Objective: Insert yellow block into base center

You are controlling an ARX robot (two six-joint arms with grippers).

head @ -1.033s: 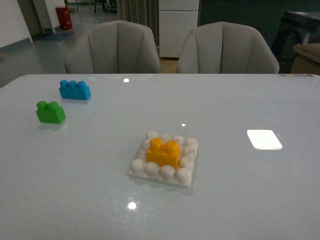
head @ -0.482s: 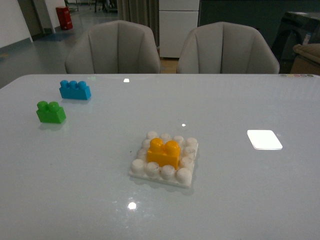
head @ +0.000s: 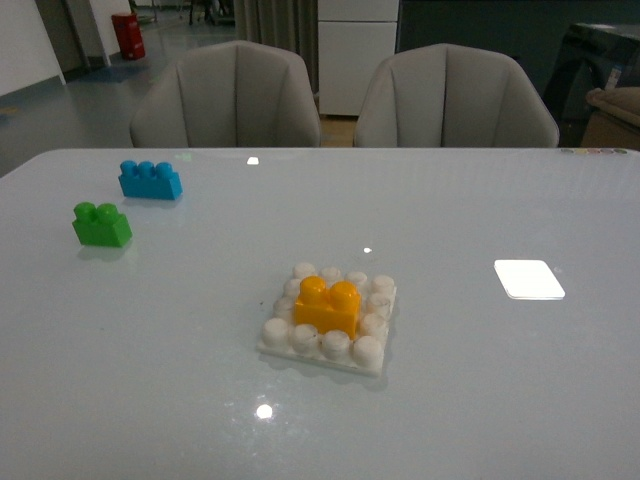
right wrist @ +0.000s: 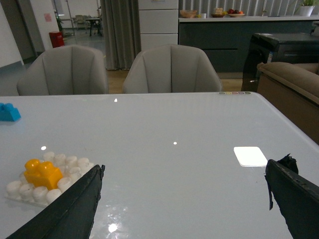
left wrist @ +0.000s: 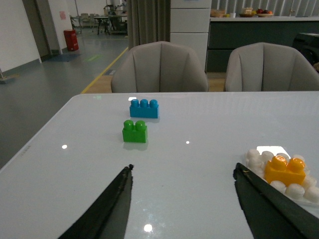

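Yellow block (head: 327,306): sits studs-up on the middle of the base, in the lower centre of the front view; white studs ring it on all sides. Whether it is pressed fully down is hard to judge from these angles.
Base (head: 372,352): lies flat on the tabletop (head: 480,400), a little below the frame's centre in the front view.
Left hand (left wrist: 182,172): its two dark fingers stand wide apart at the lower edge of the left wrist view, holding nothing, above bare tabletop; the yellow block and base lie at the lower right of that frame, just beside one finger's tip in the picture.
Right hand (right wrist: 189,169): fingers spread wide apart in the lower corners of the right wrist view, empty; block and base show at lower left.
Green brick (head: 101,223): left side of the front view, well apart from the base.
Blue brick (head: 150,180): just above the green brick, upper left.
Glare patch (head: 529,278): bright, right of the base.
Chairs (head: 228,97): two grey ones behind the tabletop's far edge.
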